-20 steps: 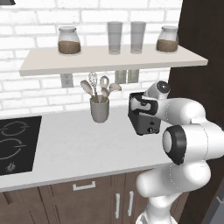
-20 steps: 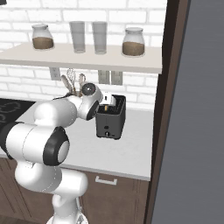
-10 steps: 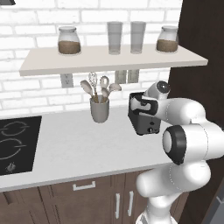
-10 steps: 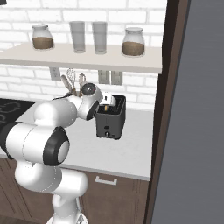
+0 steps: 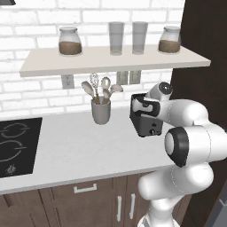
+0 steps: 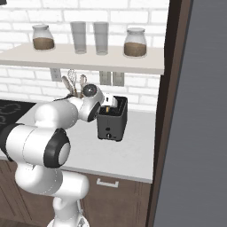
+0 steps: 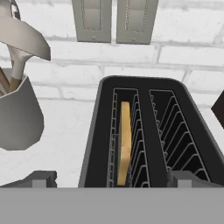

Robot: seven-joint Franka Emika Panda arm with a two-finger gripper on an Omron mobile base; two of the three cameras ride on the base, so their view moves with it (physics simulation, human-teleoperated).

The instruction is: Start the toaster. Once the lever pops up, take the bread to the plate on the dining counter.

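The bread stood on edge, sunk deep in the left-hand slot of the black toaster as the hand view showed it, with the other slot bare. The toaster sat on the white desk close to the brick wall, below two wall outlets, with a grey utensil cup of spoons and a whisk just beside it. The gripper hung directly above the toaster's top, jaws spread wide and holding nothing, its tips to either side of the toaster's near end. Further out, a shelf carried two jars and two glasses, and a black cooktop lay at the desk's far left. The lever could not be made out, so whether toasting had begun I cannot tell. Judging by the sunken slice, lifting it out and carrying it to the plate on the dining counter all remained to do.
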